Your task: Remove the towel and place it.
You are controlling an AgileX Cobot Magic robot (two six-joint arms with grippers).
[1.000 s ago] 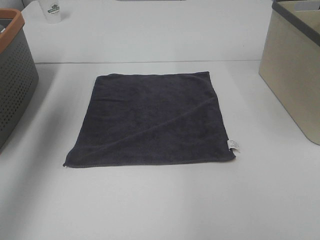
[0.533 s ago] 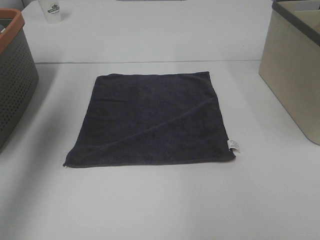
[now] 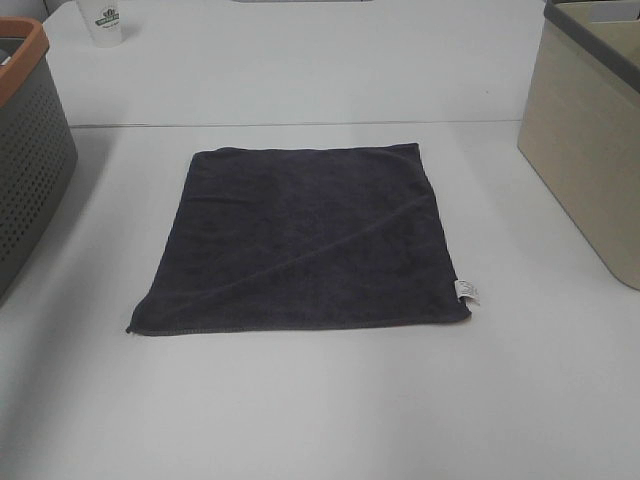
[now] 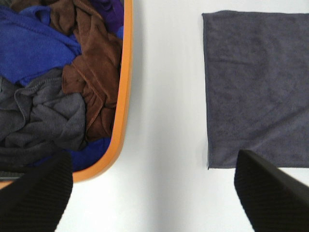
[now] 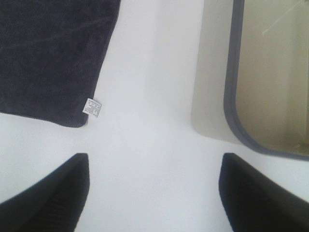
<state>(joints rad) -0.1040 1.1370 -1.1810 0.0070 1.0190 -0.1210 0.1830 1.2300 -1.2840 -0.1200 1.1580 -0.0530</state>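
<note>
The dark charcoal-grey towel (image 3: 305, 238) lies spread flat on the white table, with its small white tag (image 3: 467, 291) at the near right corner. It also shows in the left wrist view (image 4: 256, 87) and in the right wrist view (image 5: 53, 58), tag (image 5: 92, 107) included. Neither gripper shows in the exterior high view. My left gripper (image 4: 154, 193) is open and empty, high above the table between the basket and the towel. My right gripper (image 5: 154, 193) is open and empty, high above the table between the towel and the beige bin.
A grey perforated basket with an orange rim (image 3: 25, 40) stands at the left, holding several cloths (image 4: 53, 82). A beige bin with a dark rim (image 3: 585, 130) stands at the right and looks empty (image 5: 275, 72). A white cup (image 3: 102, 20) stands at the back left.
</note>
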